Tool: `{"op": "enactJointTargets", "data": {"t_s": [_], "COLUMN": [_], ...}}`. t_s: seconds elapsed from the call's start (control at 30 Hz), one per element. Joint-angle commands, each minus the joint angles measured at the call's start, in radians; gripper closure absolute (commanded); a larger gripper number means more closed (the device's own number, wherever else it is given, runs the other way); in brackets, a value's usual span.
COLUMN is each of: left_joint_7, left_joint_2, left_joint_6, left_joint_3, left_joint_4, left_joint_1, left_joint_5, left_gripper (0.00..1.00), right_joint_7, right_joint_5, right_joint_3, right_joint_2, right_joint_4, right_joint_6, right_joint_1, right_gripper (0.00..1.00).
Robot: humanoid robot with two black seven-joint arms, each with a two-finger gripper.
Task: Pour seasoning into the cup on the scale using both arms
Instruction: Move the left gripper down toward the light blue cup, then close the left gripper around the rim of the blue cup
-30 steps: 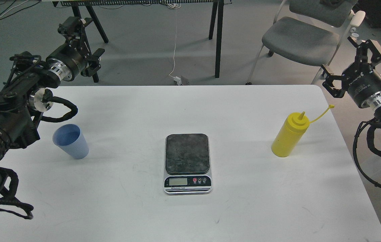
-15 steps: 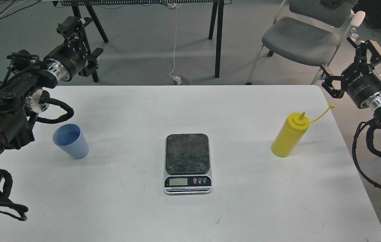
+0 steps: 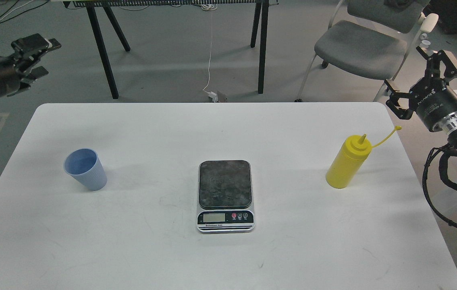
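On the white table [image 3: 140,249] the scale [image 3: 225,195] sits mid-front, the cup [image 3: 86,169] toward the left edge and the seasoning [image 3: 348,162] toward the right — each on its own arm's side — while the left gripper [image 3: 40,55] and right gripper [image 3: 422,78] hang open, empty.

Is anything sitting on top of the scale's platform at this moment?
Nothing. The scale has a bare dark platform. The cup stands on the table to its left, the seasoning bottle to its right. What lies beneath the scale is covered.
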Motion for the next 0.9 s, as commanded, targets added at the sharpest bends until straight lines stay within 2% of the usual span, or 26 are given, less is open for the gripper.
{"op": "enactJointTargets", "data": {"t_s": [0.0, 0.1, 0.2, 0.27, 0.37, 0.87], "left_joint_7": [0.0, 0.0, 0.0, 0.0, 0.0, 0.0], "left_joint_2": [0.101, 0.204, 0.216, 0.215, 0.206, 0.167], "left_joint_6": [0.0, 0.0, 0.007, 0.092, 0.159, 0.223], "left_joint_3": [0.001, -0.007, 0.011, 0.013, 0.01, 0.014], "left_joint_4": [-0.177, -0.355, -0.44, -0.443, -0.443, -0.379], "left_joint_1": [0.009, 0.032, 0.079, 0.122, 0.15, 0.221], "left_joint_5": [0.206, 0.325, 0.383, 0.493, 0.595, 0.607], "left_gripper": [0.01, 0.01, 0.01, 0.01, 0.01, 0.01], "right_joint_7": [0.001, 0.001, 0.001, 0.001, 0.001, 0.001], "right_joint_5": [0.0, 0.0, 0.0, 0.0, 0.0, 0.0], "right_joint_3": [0.0, 0.0, 0.0, 0.0, 0.0, 0.0], "right_joint_2": [0.002, 0.005, 0.007, 0.007, 0.005, 0.011], "right_joint_4": [0.0, 0.0, 0.0, 0.002, 0.002, 0.003], "right_joint_6": [0.0, 0.0, 0.0, 0.0, 0.0, 0.0], "right_joint_1": [-0.002, -0.003, -0.003, -0.003, -0.003, -0.003], "right_gripper": [0.01, 0.01, 0.01, 0.01, 0.01, 0.01]}}
